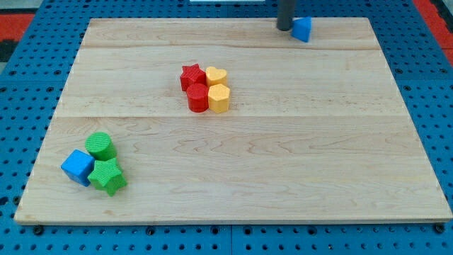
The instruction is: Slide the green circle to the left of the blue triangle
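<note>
Camera view: green circle (100, 145) upright, axis seemingly vertical

Near the centre of the wooden board (283, 177) I see four blocks packed together, touching: a red star (190, 75), a yellow heart (216, 75) on its right, a red cylinder (197, 98) below the star, and a yellow hexagon (219, 98) below the heart. Toward the view's bottom left, a blue cube (77, 167) touches a green star (107, 177). The board rests on a blue perforated panel (21, 106).
</note>
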